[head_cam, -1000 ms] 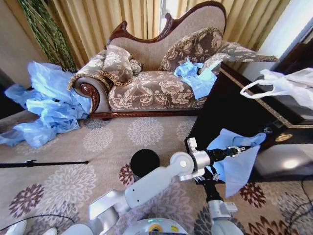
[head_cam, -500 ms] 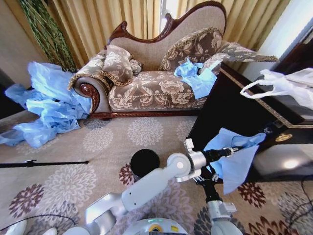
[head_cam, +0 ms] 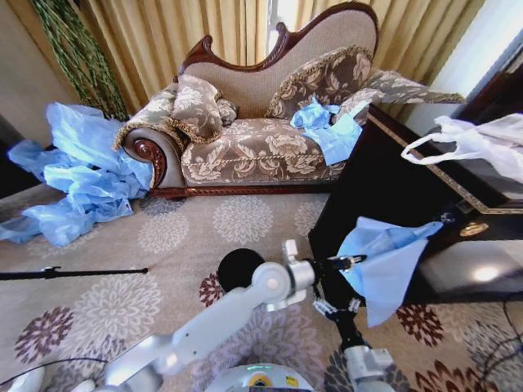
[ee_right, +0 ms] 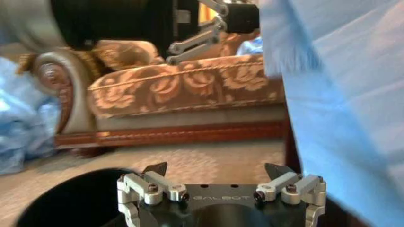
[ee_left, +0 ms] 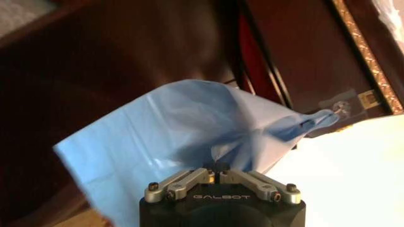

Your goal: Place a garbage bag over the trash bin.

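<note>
The garbage bag [head_cam: 384, 265] is a light-blue crinkly sheet hanging in front of the dark table, one tip stretched up to the table edge. My left gripper [head_cam: 353, 262] is shut on its near corner; in the left wrist view the fingers [ee_left: 218, 174] pinch the garbage bag [ee_left: 183, 127]. The black trash bin [head_cam: 241, 268] stands on the carpet behind my left forearm. My right gripper [head_cam: 337, 307] hangs open just below the left one, beside the bag. In the right wrist view this gripper [ee_right: 216, 169] is open, with the garbage bag [ee_right: 341, 118] alongside and the trash bin [ee_right: 63, 201] below.
A dark wooden table [head_cam: 392, 175] on the right carries a white plastic bag [head_cam: 482, 143]. A patterned sofa [head_cam: 261, 139] stands behind, with blue plastic [head_cam: 327, 126] on it. A heap of blue sheeting [head_cam: 78, 175] lies at the left. A black rod [head_cam: 73, 272] lies on the carpet.
My left arm has drawn back to the left toward the bin, pulling the bag's corner with it. The bag now hangs stretched from the table edge. The right gripper has sunk slightly.
</note>
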`<state>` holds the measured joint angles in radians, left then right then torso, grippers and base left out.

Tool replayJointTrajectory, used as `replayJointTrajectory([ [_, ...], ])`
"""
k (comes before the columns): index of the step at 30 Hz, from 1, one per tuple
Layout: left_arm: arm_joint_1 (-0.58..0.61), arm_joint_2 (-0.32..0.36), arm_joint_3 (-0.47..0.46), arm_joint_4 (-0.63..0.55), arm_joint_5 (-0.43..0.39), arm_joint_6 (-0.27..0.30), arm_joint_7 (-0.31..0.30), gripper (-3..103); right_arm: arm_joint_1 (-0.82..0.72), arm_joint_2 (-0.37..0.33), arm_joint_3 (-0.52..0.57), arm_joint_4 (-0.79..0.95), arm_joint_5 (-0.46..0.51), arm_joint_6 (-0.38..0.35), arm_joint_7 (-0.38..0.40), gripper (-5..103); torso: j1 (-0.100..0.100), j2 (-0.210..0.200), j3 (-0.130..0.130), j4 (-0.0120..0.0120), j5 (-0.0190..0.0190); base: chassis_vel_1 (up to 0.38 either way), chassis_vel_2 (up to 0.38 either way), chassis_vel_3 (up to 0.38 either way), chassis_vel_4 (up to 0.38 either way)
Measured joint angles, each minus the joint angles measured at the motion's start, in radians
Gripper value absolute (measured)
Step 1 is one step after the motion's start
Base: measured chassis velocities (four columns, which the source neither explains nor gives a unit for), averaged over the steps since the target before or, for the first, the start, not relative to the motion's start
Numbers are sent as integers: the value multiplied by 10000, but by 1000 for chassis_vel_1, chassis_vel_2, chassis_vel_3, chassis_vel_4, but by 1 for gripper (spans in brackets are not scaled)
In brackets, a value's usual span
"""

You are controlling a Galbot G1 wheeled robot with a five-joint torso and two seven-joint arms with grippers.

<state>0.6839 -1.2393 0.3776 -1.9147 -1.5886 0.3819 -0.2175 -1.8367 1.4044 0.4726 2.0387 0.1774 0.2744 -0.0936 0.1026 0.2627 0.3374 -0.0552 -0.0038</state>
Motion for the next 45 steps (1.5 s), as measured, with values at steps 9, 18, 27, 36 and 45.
replayJointTrajectory([
  [9,1196,1252,-1179,-478,487,365,361,0,117,125,-820,-497,-408,420,-46,100,0,0,0,0,-1,0,0,0,0],
  [18,3052,2858,-3285,-1356,929,883,754,0,388,163,-1149,-764,-417,377,-8,100,0,0,0,-2,0,0,0,0,0],
  [27,4789,4569,-5177,-1966,1634,1082,1617,0,655,149,-1441,-1030,-520,365,-10,100,0,0,0,-2,2,0,0,0,0],
  [36,6031,5063,-6508,-1963,2322,806,1711,0,568,246,-1515,-1127,-552,546,-94,100,0,-1,1,0,3,0,0,0,0],
  [45,6248,4951,-6961,-2151,2315,724,1723,0,449,251,-1344,-1200,-519,731,-241,100,0,-1,0,0,4,0,0,0,0],
])
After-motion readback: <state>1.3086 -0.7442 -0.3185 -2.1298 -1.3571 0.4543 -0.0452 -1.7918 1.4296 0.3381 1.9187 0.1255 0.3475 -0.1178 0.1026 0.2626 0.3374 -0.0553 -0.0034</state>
